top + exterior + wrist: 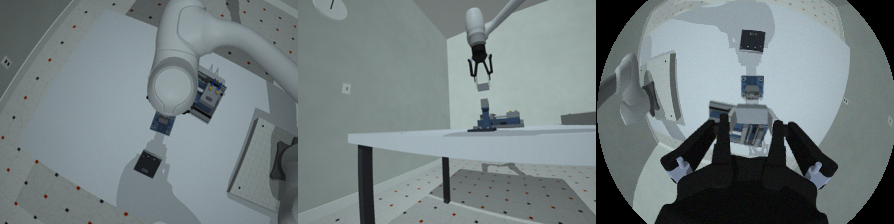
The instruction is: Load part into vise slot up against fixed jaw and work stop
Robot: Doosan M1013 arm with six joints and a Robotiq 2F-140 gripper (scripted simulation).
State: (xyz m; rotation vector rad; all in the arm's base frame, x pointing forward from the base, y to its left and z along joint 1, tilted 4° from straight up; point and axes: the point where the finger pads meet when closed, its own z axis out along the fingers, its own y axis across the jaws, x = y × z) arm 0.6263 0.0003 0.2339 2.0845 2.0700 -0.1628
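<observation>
Pale table top (pixel 415 140) on dark legs (pixel 366 182); tiled floor (pixel 494 196) dotted red and dark blue; wall clock (pixel 330 8) upper left; wall outlet (pixel 346 88) below it; grey textured pedestal slab (pixel 252 165) beside the table.

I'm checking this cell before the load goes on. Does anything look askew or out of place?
The part hangs slightly tilted in the gripper, high above the V-block, not level. Otherwise nothing stands out: the infeed plate lies flat and bare, and the vise shows no damage, though the arm hides much of it.
</observation>
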